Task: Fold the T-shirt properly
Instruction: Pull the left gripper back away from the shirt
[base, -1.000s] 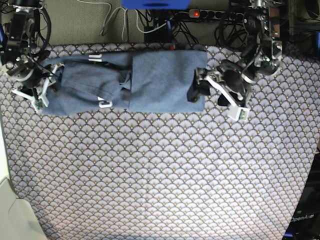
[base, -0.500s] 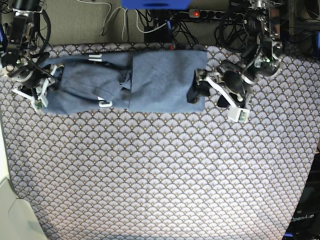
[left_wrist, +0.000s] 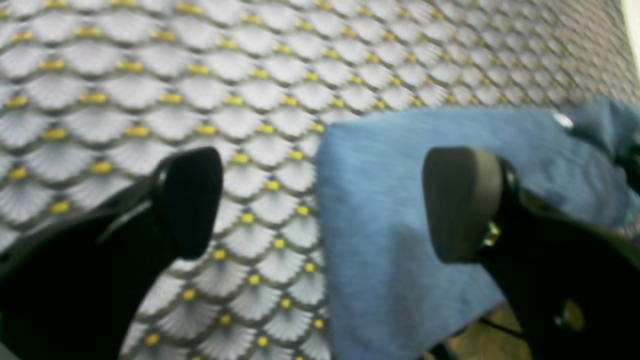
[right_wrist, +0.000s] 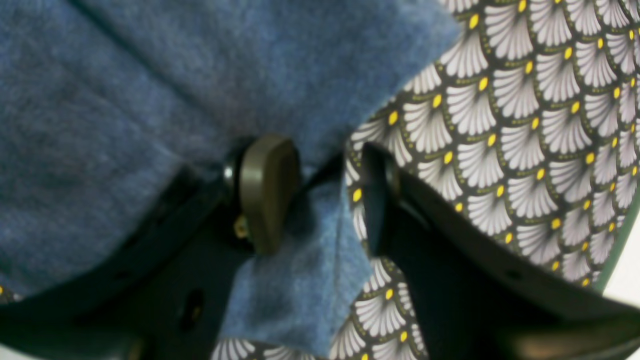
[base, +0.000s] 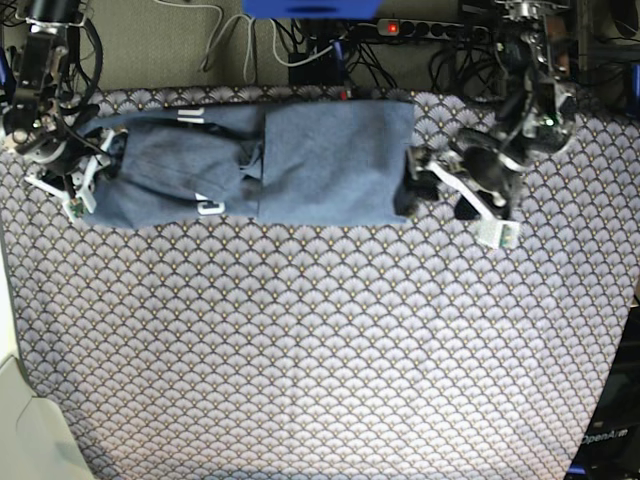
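Note:
The slate-blue T-shirt lies folded into a long band across the back of the table, with a bit of white lettering showing at a fold. My left gripper is open at the shirt's right end. In the left wrist view one finger is above the shirt and the other above the table covering. My right gripper is at the shirt's left end. In the right wrist view its jaws are part open, with a gap between them at the shirt's edge.
The scallop-patterned grey covering spreads over the whole table. Cables and a power strip run along the back edge behind the shirt. A pale surface borders the table at the lower left.
My left gripper has drawn back to the right, off the shirt's right end. My right gripper has barely moved, and the shirt's left end lies where it was.

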